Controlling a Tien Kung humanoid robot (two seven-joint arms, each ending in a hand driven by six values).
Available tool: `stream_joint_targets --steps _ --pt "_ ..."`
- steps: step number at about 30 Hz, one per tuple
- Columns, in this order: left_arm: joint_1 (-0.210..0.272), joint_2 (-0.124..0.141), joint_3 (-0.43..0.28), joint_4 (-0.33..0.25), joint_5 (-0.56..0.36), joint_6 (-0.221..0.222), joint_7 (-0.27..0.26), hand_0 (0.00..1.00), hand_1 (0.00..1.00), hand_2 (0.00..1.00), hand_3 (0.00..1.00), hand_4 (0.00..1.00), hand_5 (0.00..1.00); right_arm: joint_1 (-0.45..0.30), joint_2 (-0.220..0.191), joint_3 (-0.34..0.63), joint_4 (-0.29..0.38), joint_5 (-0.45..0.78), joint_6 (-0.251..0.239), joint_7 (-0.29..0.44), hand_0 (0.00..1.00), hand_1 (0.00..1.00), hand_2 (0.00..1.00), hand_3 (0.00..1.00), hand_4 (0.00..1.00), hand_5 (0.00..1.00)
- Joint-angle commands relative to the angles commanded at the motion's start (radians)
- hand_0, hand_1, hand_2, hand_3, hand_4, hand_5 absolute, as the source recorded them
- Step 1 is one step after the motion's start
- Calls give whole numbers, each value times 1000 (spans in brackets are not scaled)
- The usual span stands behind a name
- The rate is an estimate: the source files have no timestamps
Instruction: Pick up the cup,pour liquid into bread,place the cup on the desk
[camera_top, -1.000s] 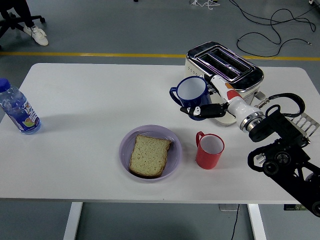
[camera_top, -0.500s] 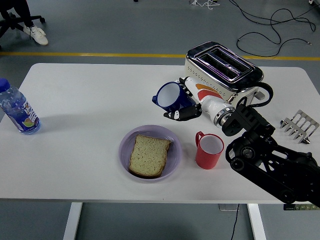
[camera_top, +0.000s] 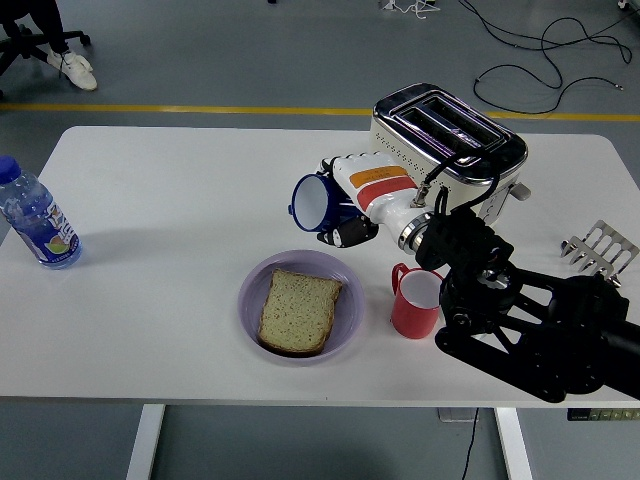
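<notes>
Water bottle (camera_top: 35, 224) stands at the table's (camera_top: 170, 180) left edge, with open room between it and the purple plate (camera_top: 345, 322) holding 1 bread slice (camera_top: 297, 309). Above the plate's far rim, the right hand (camera_top: 352, 200) is clamped on the tilted blue cup (camera_top: 313, 205), white inside. A red mug (camera_top: 412, 304) stands right of the plate, before the toaster (camera_top: 450, 142).
</notes>
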Motion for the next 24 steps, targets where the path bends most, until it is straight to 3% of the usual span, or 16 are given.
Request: stream_joint_targets --steps 7,14,16,17,18,22,23,24 --pt "2 0 -3 0 -5 4 1 654 689 707 589 294 885 53 -23 -88 23 -182 4 -21 204 234 458 522 671 16" --pt "2 0 7 0 -17 3 2 654 689 707 589 294 885 130 -42 -228 33 -255 4 -70 235 245 459 526 631 21" --pt "2 0 7 0 -17 3 2 654 689 707 589 294 885 146 -43 -261 35 -282 28 -114 235 245 459 526 631 21" --pt "3 0 6 0 -16 3 2 654 689 707 589 296 886 150 -41 -281 37 -307 49 -148 302 337 515 553 563 2" --pt "3 0 6 0 -16 2 2 654 689 707 589 296 886 152 -40 -292 39 -331 66 -173 302 337 515 553 563 2" --pt "5 0 8 0 -19 2 2 654 689 707 589 296 886 144 -29 -315 34 -363 100 -173 302 337 515 553 563 2" --pt "4 0 8 0 -18 2 2 654 690 707 589 295 886 145 -28 -325 37 -363 104 -173 345 367 542 567 497 2" --pt "4 0 7 0 -17 2 2 654 690 707 589 295 886 146 -28 -330 40 -363 105 -173 345 367 542 567 497 2"
